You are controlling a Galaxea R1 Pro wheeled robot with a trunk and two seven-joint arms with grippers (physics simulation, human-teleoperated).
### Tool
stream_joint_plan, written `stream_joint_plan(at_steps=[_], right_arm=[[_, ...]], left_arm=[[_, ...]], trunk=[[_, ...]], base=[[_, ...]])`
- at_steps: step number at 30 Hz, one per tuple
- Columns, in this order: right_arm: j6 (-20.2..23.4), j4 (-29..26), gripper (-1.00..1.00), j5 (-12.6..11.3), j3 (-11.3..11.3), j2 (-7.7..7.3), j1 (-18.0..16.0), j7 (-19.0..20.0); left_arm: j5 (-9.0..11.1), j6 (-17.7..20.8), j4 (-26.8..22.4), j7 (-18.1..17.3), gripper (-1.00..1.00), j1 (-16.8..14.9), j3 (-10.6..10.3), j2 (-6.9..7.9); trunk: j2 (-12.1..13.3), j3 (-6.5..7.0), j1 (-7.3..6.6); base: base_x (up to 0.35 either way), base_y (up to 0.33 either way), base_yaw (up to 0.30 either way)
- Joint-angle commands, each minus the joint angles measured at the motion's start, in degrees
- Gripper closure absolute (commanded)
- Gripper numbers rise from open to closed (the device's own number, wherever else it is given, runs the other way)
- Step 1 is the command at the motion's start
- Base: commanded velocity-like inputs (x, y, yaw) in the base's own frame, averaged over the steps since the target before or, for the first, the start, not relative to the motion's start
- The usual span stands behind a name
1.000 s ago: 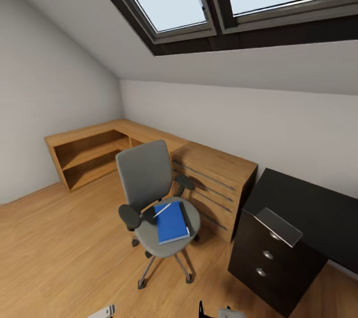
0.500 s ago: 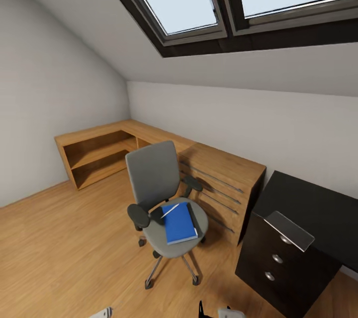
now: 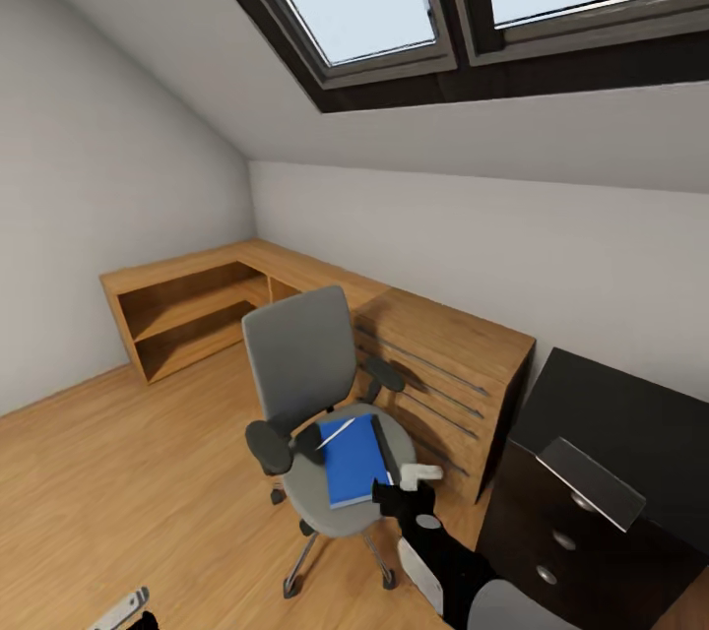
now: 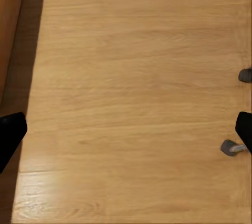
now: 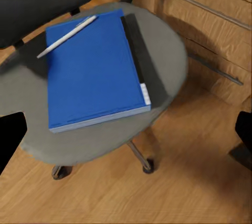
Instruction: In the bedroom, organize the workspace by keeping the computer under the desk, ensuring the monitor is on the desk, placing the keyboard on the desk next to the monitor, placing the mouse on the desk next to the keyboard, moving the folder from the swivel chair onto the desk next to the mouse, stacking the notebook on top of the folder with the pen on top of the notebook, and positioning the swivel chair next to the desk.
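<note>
Where wood floor (image 3: 148, 472) spreads, folder (image 5: 92, 72) on swivel chair (image 3: 325, 502), both grippers gaping, empty.

Above the grey-upholstered swivel chair (image 3: 313, 413) the seat lies open from the front — only the flat blue folder (image 5: 92, 72) and slim white pen (image 5: 66, 36) rest there. Its backrest and black armrests hem the sides; the wooden slatted dresser (image 3: 443, 369) stands just beside.

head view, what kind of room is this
Most likely an attic room set up as a home office. A sloped ceiling with a dark-framed skylight runs above a grey swivel chair on light wood floor, with a glossy black desk and a low wooden shelf unit along the walls.
</note>
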Motion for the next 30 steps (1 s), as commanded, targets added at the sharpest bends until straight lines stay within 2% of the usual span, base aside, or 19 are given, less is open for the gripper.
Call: stream_joint_plan(at_steps=[1,3,5,7,11,16,26,30], right_arm=[[1.18,-0.03,-1.0,-0.76,0.42,0.0,0.51,-0.48],[6.39,-0.6,-1.0,-1.12,0.34,0.0,-1.81,-1.1],[8.03,-0.78,-1.0,-1.62,0.38,0.0,-2.37,-1.3],[8.66,-0.86,-1.0,-2.65,0.43,0.0,-2.65,-1.39],[9.08,-1.01,-1.0,-6.14,0.7,0.0,-2.94,-1.46],[9.0,-0.98,-1.0,-6.36,0.7,0.0,-2.95,-1.41],[8.91,-0.89,-1.0,-6.3,0.6,0.0,-2.95,-1.47],[8.17,-0.62,-1.0,-5.93,0.6,0.0,-2.95,-1.5]], left_arm=[[0.6,-0.43,-0.04,-0.11,-1.0,-0.05,-0.29,0.14],[0.59,-0.41,-0.04,-1.32,-1.0,-0.05,-0.13,0.29],[0.63,-0.41,-0.04,-1.61,-1.0,-0.05,-0.07,0.4],[0.65,-0.44,-0.07,-1.81,-1.0,-0.05,-0.01,0.52],[0.8,-0.49,-0.15,-2.07,-1.0,-0.05,0.28,1.16],[0.89,-0.49,-0.47,-2.08,-1.0,-0.05,0.34,1.99],[0.64,-0.49,-2.0,-2.16,-1.0,-0.05,0.18,1.95],[0.52,-0.54,-2.13,-2.31,-1.0,-0.05,-0.28,1.83]], trunk=[[-0.06,-0.1,0.04],[-0.06,-0.1,0.04],[-0.06,-0.1,0.04],[-0.06,-0.1,0.04],[-0.06,-0.1,0.04],[-0.06,-0.1,0.04],[-0.06,-0.1,0.04],[-0.06,-0.1,0.04]], base=[[0.323,0.0,0.0],[0.318,0.01,0.0],[0.297,0.067,0.0],[0.282,0.135,0.0],[0.274,0.175,0.0],[0.166,0.091,0.113],[0.015,0.006,0.264],[0.22,0.0,0.277]])
